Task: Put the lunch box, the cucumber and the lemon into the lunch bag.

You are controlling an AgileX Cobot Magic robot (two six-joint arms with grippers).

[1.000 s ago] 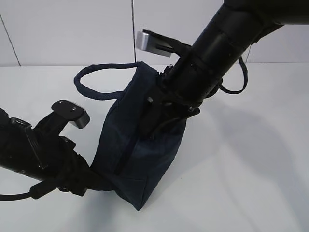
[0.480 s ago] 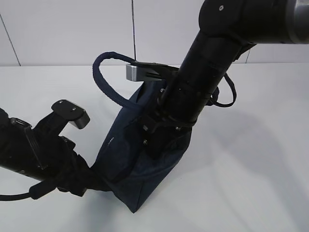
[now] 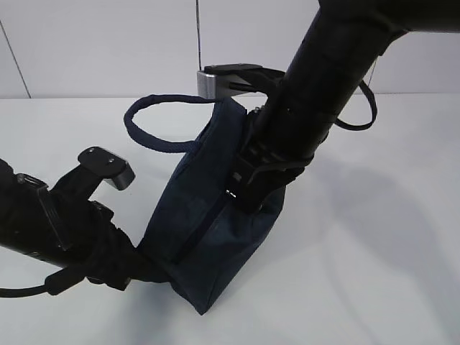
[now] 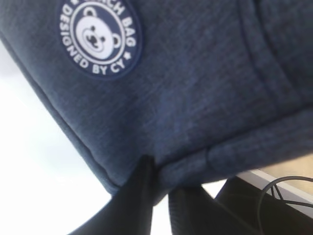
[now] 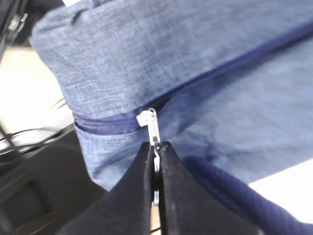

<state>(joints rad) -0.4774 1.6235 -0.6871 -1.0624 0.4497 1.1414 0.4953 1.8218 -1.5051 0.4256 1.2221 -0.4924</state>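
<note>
Two grippers are on the lunch bag [image 3: 215, 215], which sits centre frame in the exterior view on the white table [image 3: 374, 273], tipped over w/ its lower corner toward the bottom middle. Left gripper [image 4: 159, 196], bottom centre of the left wrist view, is closed down narrow on a corner seam of the fabric, just below the round bear logo [image 4: 100, 36] at upper left; in the exterior view that arm comes in from lower left & pins the bag's bottom-left edge. Right gripper [image 5: 156, 161], bottom centre of the right wrist view, has its fingers pressed together on the silver zipper pull [image 5: 149, 122]; the zipper line [image 5: 234, 63] runs from there up to the upper right & looks fully closed along what shows. One handle loop [image 3: 154, 118] sticks out upper left of the bag, the arm's own black cable shows behind the right arm, upper right. Lunch box, cucumber & lemon: not in any view, can't say where they are, nor whether they're inside. Step in hand, as I read it: zipper work, w/ the left arm bracing the bag & the right arm gripping the pull. Which direction it's meant to go can't be told. Next move prob. calls for a steady pull along the zipper line, keeping the pinch on the small pull tab, w/ the left hold firm so the bag doesn't drag or lift.
</note>
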